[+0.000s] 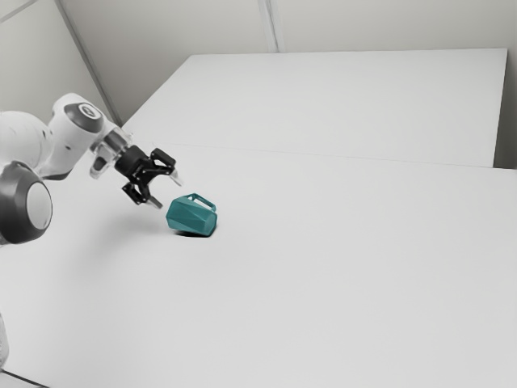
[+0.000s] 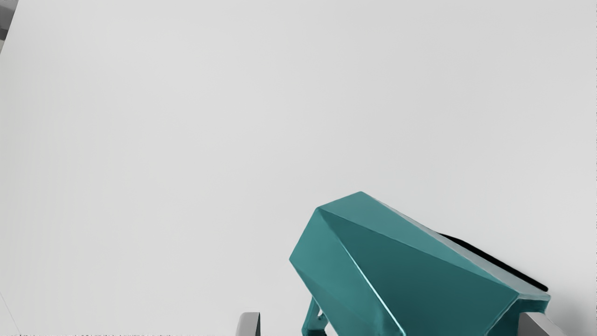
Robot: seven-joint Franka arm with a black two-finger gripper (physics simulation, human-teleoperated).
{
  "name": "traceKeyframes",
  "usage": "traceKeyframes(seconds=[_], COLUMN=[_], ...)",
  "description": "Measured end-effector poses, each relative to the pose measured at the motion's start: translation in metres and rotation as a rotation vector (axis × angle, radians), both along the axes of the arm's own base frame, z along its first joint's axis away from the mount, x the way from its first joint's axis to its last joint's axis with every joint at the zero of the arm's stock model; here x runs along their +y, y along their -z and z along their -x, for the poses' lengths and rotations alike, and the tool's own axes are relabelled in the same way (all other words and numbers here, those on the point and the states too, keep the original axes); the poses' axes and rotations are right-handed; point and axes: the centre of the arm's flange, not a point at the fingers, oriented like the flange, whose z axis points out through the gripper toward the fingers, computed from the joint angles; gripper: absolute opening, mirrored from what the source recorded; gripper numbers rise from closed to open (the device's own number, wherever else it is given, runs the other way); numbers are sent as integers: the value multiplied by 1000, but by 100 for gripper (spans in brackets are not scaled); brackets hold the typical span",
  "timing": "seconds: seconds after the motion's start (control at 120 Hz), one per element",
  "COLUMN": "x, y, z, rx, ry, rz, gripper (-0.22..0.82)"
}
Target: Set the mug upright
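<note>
Pale walls (image 1: 388, 24) stand beyond a broad white table (image 1: 347, 275) in the exterior view. The white arm (image 1: 69, 137) comes in from that view's left, bent at its joints, and ends in the black gripper (image 1: 169, 193). The gripper is tilted, its tips pointing down toward the exterior view's right. Its jaws stand wide apart with nothing grasped between them, and the tips are near the mug. I cannot tell whether either one touches it.

The teal mug (image 1: 191, 217) lies on its side on the table, just beyond the tips, toward the exterior view's right. The handle (image 1: 203, 199) is on the mug's side that faces the top of the exterior view.

The wrist view gives the mug's flat, angled faces and a bright edge between two of them, with part of the handle beneath the body. It also gives a black strip (image 2: 501, 264) along the mug's side, lying away from the fingers (image 2: 248, 325). One finger overlaps an end of the mug there, while the other stands clear of the body.
</note>
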Motion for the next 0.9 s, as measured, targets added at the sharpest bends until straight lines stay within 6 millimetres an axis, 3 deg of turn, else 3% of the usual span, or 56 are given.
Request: traceKeyframes(seconds=[0.358,0.692,0.742,0.9], x=[-1,-20,-20,-18], y=[34,43,44,46], z=[-15,-18,-19,-19], rx=[31,38,39,39], ry=[1,14,14,15], rz=[49,85,84,71], gripper=[60,60,53,14])
